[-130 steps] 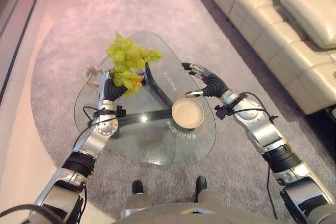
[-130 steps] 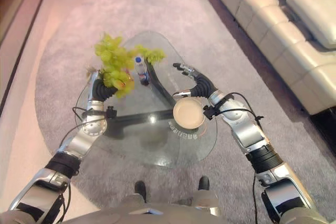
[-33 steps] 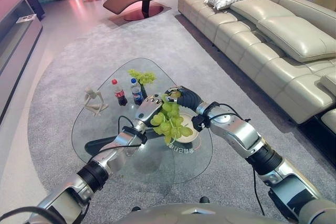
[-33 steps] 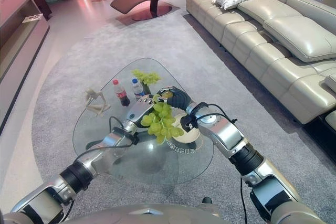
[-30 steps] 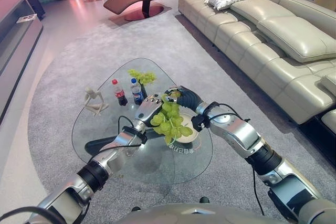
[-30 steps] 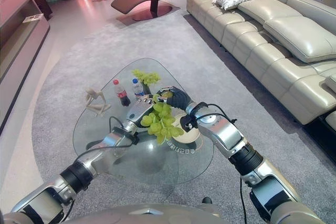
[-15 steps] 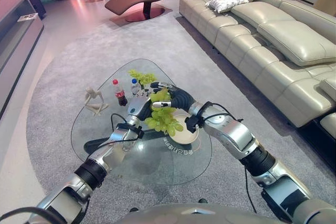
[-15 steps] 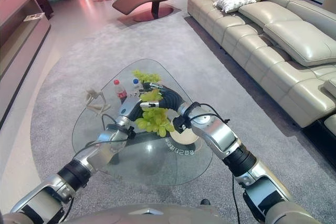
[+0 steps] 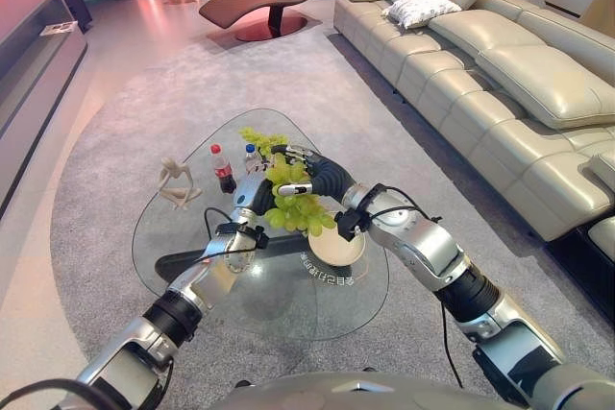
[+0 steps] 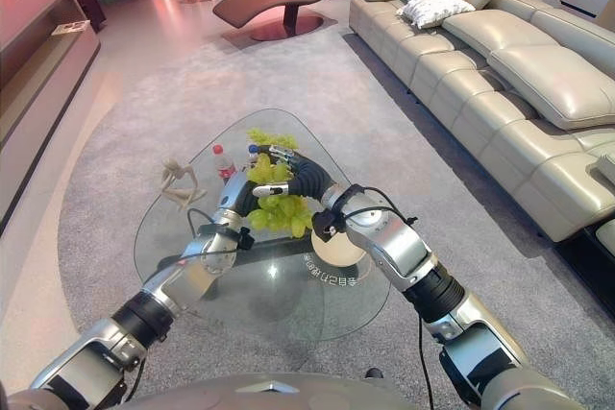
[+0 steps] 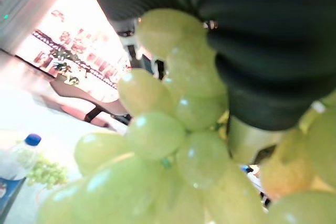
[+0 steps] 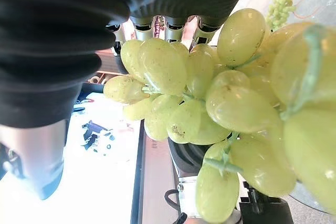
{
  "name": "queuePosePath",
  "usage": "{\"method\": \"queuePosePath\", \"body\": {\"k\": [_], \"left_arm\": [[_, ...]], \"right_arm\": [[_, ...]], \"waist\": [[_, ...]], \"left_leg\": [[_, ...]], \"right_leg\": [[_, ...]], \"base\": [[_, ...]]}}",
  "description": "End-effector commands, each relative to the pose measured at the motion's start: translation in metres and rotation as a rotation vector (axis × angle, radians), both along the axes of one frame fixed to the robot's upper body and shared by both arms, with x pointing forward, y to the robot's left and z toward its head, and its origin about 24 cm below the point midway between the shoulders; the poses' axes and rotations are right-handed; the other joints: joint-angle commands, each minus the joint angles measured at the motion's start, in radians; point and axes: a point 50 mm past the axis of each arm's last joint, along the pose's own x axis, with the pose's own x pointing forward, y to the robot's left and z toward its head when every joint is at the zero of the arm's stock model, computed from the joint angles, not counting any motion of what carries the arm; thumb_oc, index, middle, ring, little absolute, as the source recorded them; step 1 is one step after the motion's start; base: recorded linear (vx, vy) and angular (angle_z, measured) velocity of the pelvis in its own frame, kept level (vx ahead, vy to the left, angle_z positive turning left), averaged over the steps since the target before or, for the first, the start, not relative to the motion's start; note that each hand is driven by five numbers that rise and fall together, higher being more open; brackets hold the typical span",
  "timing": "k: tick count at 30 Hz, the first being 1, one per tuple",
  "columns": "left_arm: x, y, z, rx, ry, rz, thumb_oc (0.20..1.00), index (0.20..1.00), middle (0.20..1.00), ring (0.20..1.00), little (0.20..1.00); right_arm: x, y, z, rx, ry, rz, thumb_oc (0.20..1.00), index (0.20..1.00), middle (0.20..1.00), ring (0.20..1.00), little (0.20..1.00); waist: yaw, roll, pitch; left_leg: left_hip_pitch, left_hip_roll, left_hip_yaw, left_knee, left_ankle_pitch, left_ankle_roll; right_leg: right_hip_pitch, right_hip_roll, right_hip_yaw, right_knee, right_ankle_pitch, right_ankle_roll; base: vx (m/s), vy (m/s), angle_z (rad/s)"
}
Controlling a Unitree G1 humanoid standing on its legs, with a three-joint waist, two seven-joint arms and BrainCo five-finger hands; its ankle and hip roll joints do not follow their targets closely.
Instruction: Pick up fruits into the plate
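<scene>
Grapes [image 9: 296, 210], one big green bunch, are hanging in the air between both hands, well above the glass surface [image 9: 192, 276] and next to the plate [image 9: 341, 247], not in it yet. Makes sense to keep a second hand by it: a bunch like that is floppy and swings.

Left hand [image 9: 258, 195] has its fingers curled round the bunch from the robot's left side. Right hand [image 9: 309, 176] sits over the top of the bunch with fingers open around it, and in its own wrist view you can see the fingers [image 12: 168, 29] in a row right against the fruit, but it isn't gripping.

My guess is the carry is nearly done, since the plate sits empty to the right and below. A second, smaller bunch of grapes [image 9: 261, 139] is at the far end of the surface, behind two bottles [image 9: 223, 170], with a little figurine [image 9: 174, 182] off to the left. That one probably goes next.
</scene>
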Motion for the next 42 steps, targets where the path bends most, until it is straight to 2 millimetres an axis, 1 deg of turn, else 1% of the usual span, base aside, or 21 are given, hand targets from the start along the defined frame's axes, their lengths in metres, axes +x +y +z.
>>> {"method": "queuePosePath", "body": {"k": [1, 8, 11, 14, 15, 17, 21, 22, 23, 24, 27, 28, 29, 31, 33, 36, 39, 41, 42], "left_arm": [[0.033, -0.018, 0.095, -0.189, -0.346, -0.017, 0.200, 0.200, 0.200, 0.200, 0.200], [0.036, -0.020, 0.098, -0.225, -0.298, 0.015, 0.200, 0.200, 0.200, 0.200, 0.200], [0.040, -0.018, 0.096, -0.243, -0.258, 0.053, 0.200, 0.200, 0.200, 0.200, 0.200], [0.044, -0.018, 0.089, -0.273, -0.140, 0.041, 0.200, 0.200, 0.200, 0.200, 0.200], [0.044, -0.018, 0.088, -0.271, -0.131, 0.039, 0.200, 0.200, 0.200, 0.200, 0.200], [0.045, -0.018, 0.086, -0.248, -0.107, 0.022, 0.200, 0.200, 0.200, 0.200, 0.200], [0.047, -0.012, 0.091, -0.175, -0.142, 0.002, 0.200, 0.200, 0.200, 0.200, 0.200], [0.046, -0.011, 0.092, -0.164, -0.146, -0.004, 0.200, 0.200, 0.200, 0.200, 0.200], [0.044, -0.006, 0.091, -0.129, -0.174, -0.023, 0.200, 0.200, 0.200, 0.200, 0.200], [0.044, -0.005, 0.091, -0.129, -0.173, -0.025, 0.200, 0.200, 0.200, 0.200, 0.200], [0.038, 0.002, 0.085, -0.117, -0.185, -0.056, 0.200, 0.200, 0.200, 0.200, 0.200], [0.034, 0.007, 0.080, -0.109, -0.197, -0.052, 0.200, 0.200, 0.200, 0.200, 0.200], [0.034, 0.007, 0.080, -0.108, -0.198, -0.051, 0.200, 0.200, 0.200, 0.200, 0.200], [0.031, 0.017, 0.075, -0.129, -0.213, -0.016, 0.200, 0.200, 0.200, 0.200, 0.200], [0.029, 0.019, 0.074, -0.166, -0.221, -0.009, 0.200, 0.200, 0.200, 0.200, 0.200], [0.029, 0.019, 0.075, -0.206, -0.219, -0.014, 0.200, 0.200, 0.200, 0.200, 0.200], [0.030, 0.013, 0.076, -0.264, -0.183, -0.046, 0.200, 0.200, 0.200, 0.200, 0.200], [0.030, 0.012, 0.078, -0.282, -0.175, -0.056, 0.200, 0.200, 0.200, 0.200, 0.200], [0.031, 0.012, 0.081, -0.282, -0.194, -0.048, 0.200, 0.200, 0.200, 0.200, 0.200]], "right_arm": [[-0.019, 0.040, 0.023, 0.064, -0.081, 0.220, 1.000, 1.000, 1.000, 1.000, 1.000], [-0.017, 0.040, 0.028, 0.045, -0.137, 0.187, 1.000, 1.000, 1.000, 1.000, 1.000], [-0.014, 0.038, 0.035, 0.025, -0.211, 0.160, 1.000, 1.000, 1.000, 1.000, 1.000], [-0.011, 0.033, 0.051, -0.007, -0.380, 0.129, 1.000, 1.000, 1.000, 1.000, 1.000], [-0.011, 0.032, 0.054, -0.012, -0.407, 0.125, 1.000, 1.000, 1.000, 1.000, 1.000], [-0.011, 0.029, 0.067, -0.006, -0.489, 0.105, 1.000, 1.000, 1.000, 1.000, 1.000], [-0.012, 0.014, 0.095, 0.033, -0.690, 0.031, 1.000, 1.000, 1.000, 1.000, 1.000], [-0.012, 0.012, 0.099, 0.040, -0.719, 0.022, 1.000, 1.000, 1.000, 1.000, 1.000], [-0.016, 0.003, 0.109, 0.071, -0.822, -0.009, 1.000, 1.000, 1.000, 1.000, 1.000], [-0.017, 0.002, 0.110, 0.073, -0.840, -0.012, 1.000, 1.000, 1.000, 1.000, 1.000], [-0.021, -0.010, 0.118, 0.092, -0.908, -0.058, 1.000, 1.000, 1.000, 1.000, 1.000], [-0.020, -0.017, 0.117, 0.091, -0.919, -0.088, 1.000, 1.000, 1.000, 1.000, 1.000], [-0.020, -0.017, 0.117, 0.091, -0.917, -0.090, 1.000, 1.000, 1.000, 1.000, 1.000], [-0.016, -0.028, 0.113, 0.081, -0.886, -0.133, 1.000, 1.000, 1.000, 1.000, 1.000], [-0.016, -0.031, 0.110, 0.068, -0.885, -0.139, 1.000, 1.000, 1.000, 1.000, 1.000], [-0.016, -0.032, 0.109, 0.056, -0.892, -0.136, 1.000, 1.000, 1.000, 1.000, 1.000], [-0.017, -0.029, 0.111, 0.031, -0.927, -0.110, 1.000, 1.000, 1.000, 1.000, 1.000], [-0.015, -0.028, 0.111, 0.022, -0.903, -0.102, 1.000, 1.000, 1.000, 1.000, 1.000], [-0.012, -0.028, 0.108, 0.005, -0.855, -0.092, 1.000, 1.000, 1.000, 1.000, 1.000]], "waist": [[0.004, -0.015, 0.027], [0.002, -0.013, 0.027], [-0.002, -0.010, 0.029], [-0.005, -0.005, 0.029], [-0.004, -0.004, 0.029], [-0.007, 0.000, 0.030], [-0.012, 0.010, 0.034], [-0.012, 0.011, 0.035], [-0.012, 0.016, 0.036], [-0.012, 0.016, 0.036], [-0.010, 0.019, 0.037], [-0.009, 0.019, 0.038], [-0.009, 0.019, 0.037], [-0.008, 0.016, 0.040], [-0.008, 0.014, 0.042], [-0.007, 0.012, 0.043], [-0.004, 0.011, 0.045], [-0.002, 0.009, 0.045], [-0.001, 0.008, 0.044]], "left_leg": [[0.000, 0.009, -0.014, 0.028, -0.107, 0.018], [-0.002, 0.006, -0.021, 0.028, -0.108, 0.019], [0.000, 0.005, -0.023, 0.026, -0.107, 0.020], [0.001, 0.004, -0.024, 0.027, -0.108, 0.022], [0.001, 0.004, -0.025, 0.027, -0.108, 0.022], [0.002, 0.004, -0.026, 0.026, -0.109, 0.023], [0.003, 0.002, -0.023, 0.028, -0.113, 0.023], [0.003, 0.002, -0.022, 0.028, -0.113, 0.023], [0.002, 0.001, -0.020, 0.029, -0.116, 0.023], [0.002, 0.001, -0.020, 0.029, -0.117, 0.023], [0.002, 0.001, -0.019, 0.028, -0.120, 0.024], [0.002, 0.002, -0.017, 0.029, -0.121, 0.024], [0.002, 0.002, -0.017, 0.029, -0.121, 0.024], [0.001, 0.002, -0.016, 0.029, -0.123, 0.024], [-0.002, 0.003, -0.016, 0.031, -0.123, 0.023], [-0.004, 0.002, -0.018, 0.031, -0.123, 0.023], [-0.003, 0.002, -0.022, 0.030, -0.123, 0.024], [-0.003, 0.002, -0.025, 0.031, -0.124, 0.023], [-0.003, 0.002, -0.026, 0.031, -0.124, 0.023]], "right_leg": [[0.043, -0.032, -0.046, 0.050, -0.089, 0.029], [0.042, -0.031, -0.038, 0.049, -0.090, 0.029], [0.041, -0.029, -0.035, 0.050, -0.091, 0.030], [0.041, -0.028, -0.030, 0.050, -0.093, 0.030], [0.041, -0.028, -0.029, 0.051, -0.093, 0.029], [0.041, -0.027, -0.027, 0.051, -0.093, 0.031], [0.039, -0.028, -0.023, 0.052, -0.094, 0.031], [0.039, -0.028, -0.023, 0.052, -0.094, 0.032], [0.036, -0.029, -0.022, 0.052, -0.094, 0.032], [0.036, -0.029, -0.022, 0.052, -0.095, 0.032], [0.035, -0.030, -0.023, 0.051, -0.095, 0.033], [0.035, -0.031, -0.023, 0.051, -0.095, 0.033], [0.035, -0.031, -0.023, 0.050, -0.095, 0.033], [0.034, -0.031, -0.022, 0.050, -0.097, 0.033], [0.033, -0.032, -0.023, 0.050, -0.096, 0.033], [0.031, -0.032, -0.024, 0.052, -0.097, 0.032], [0.034, -0.031, -0.026, 0.051, -0.098, 0.031], [0.036, -0.031, -0.027, 0.051, -0.099, 0.031], [0.037, -0.032, -0.028, 0.051, -0.099, 0.032]], "base": [[0.00, 0.000, 0.00], [0.00, 0.000, 0.00], [0.00, 0.000, 0.00], [0.00, 0.000, 0.00], [0.00, 0.000, 0.00], [0.00, 0.000, 0.00], [0.00, 0.008, 0.00], [-0.01, 0.034, -0.01], [0.00, 0.000, 0.00], [0.00, 0.000, 0.00], [0.00, 0.000, 0.00], [0.00, 0.000, 0.00], [0.00, 0.000, 0.00], [0.00, 0.000, 0.00], [0.00, 0.000, 0.00], [0.00, 0.000, 0.00], [0.00, 0.000, 0.00], [0.00, 0.000, 0.00], [0.00, 0.000, 0.00]]}}
